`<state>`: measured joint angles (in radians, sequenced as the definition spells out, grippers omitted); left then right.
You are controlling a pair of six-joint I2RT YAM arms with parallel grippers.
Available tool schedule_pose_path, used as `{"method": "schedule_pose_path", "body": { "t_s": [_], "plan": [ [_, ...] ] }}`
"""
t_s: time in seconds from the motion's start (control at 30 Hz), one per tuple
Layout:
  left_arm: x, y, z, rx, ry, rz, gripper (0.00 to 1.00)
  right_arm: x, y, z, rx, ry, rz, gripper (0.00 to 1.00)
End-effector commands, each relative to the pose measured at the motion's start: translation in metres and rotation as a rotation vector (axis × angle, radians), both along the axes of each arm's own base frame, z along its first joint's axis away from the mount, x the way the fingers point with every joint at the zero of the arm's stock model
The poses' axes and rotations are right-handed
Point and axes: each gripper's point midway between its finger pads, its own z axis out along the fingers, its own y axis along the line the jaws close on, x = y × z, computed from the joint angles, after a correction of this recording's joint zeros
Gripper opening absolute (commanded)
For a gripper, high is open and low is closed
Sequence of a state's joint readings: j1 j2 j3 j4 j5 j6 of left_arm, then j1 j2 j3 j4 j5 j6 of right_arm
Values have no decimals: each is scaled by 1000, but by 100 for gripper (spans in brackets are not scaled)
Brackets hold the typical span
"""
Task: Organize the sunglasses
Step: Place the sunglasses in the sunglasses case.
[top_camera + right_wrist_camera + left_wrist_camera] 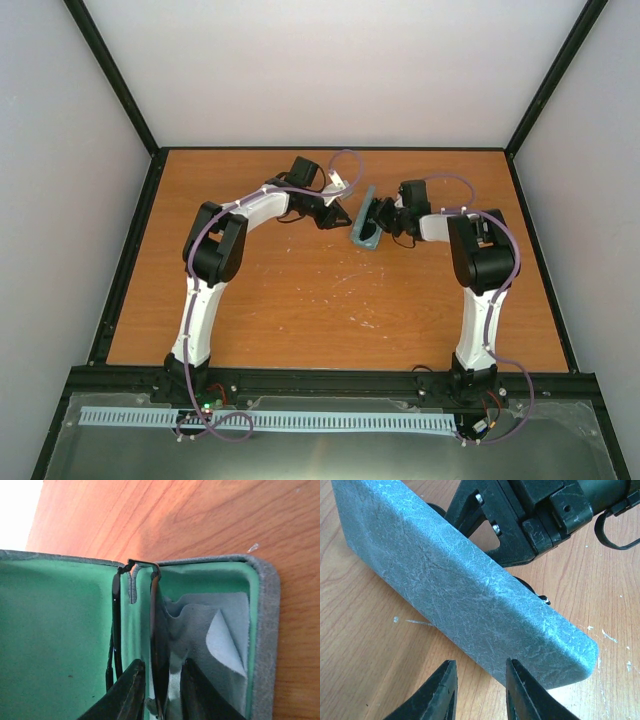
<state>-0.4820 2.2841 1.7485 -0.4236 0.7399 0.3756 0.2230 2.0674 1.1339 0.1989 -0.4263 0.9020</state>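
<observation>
The oblong grey-blue case (363, 232) stands open on its edge at the table's far middle, between both grippers. In the right wrist view its green inside (55, 645) shows, with the black sunglasses (159, 625) edge-on in the fold and the pale blue cloth (220, 635) behind them. My right gripper (163, 662) straddles the sunglasses' front frame, jaws slightly apart with a thin gap on each side. My left gripper (480, 662) is open and empty, its tips at the case's textured outer shell (470, 590). From above, the left gripper (338, 215) is left of the case and the right gripper (385, 222) right of it.
The orange wooden table (300, 300) has black rails along its edges and pale walls around. The right gripper's black body (520, 525) shows just behind the case in the left wrist view. Both arms reach in toward the middle.
</observation>
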Motion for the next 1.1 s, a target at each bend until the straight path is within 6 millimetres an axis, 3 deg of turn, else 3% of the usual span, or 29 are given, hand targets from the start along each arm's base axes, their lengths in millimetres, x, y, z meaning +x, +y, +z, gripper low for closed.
{"method": "schedule_pose_path", "body": {
  "t_s": [0.0,0.27,0.4,0.6,0.77,0.93,0.97,1.07],
  "plan": [
    [1,-6,29,-33,-74,-20,29,-2,-4,10,-61,13,21,21],
    [1,-5,27,-28,-80,-19,29,0,-13,25,-149,21,27,23],
    [0,-5,26,-29,-79,-20,29,-1,-21,36,-205,15,23,29],
    [1,-6,26,-32,-78,-19,29,3,-33,48,-269,-11,-10,28],
    [2,-6,25,-30,-80,-18,29,6,-20,34,-236,12,22,12],
    [1,-5,23,-25,-81,-19,29,3,-18,12,-244,55,32,10],
    [1,-5,23,-24,-82,-19,29,-1,-6,6,-245,63,59,9],
    [1,-5,22,-24,-79,-19,28,-4,2,-6,-245,83,81,9]
  ]
}}
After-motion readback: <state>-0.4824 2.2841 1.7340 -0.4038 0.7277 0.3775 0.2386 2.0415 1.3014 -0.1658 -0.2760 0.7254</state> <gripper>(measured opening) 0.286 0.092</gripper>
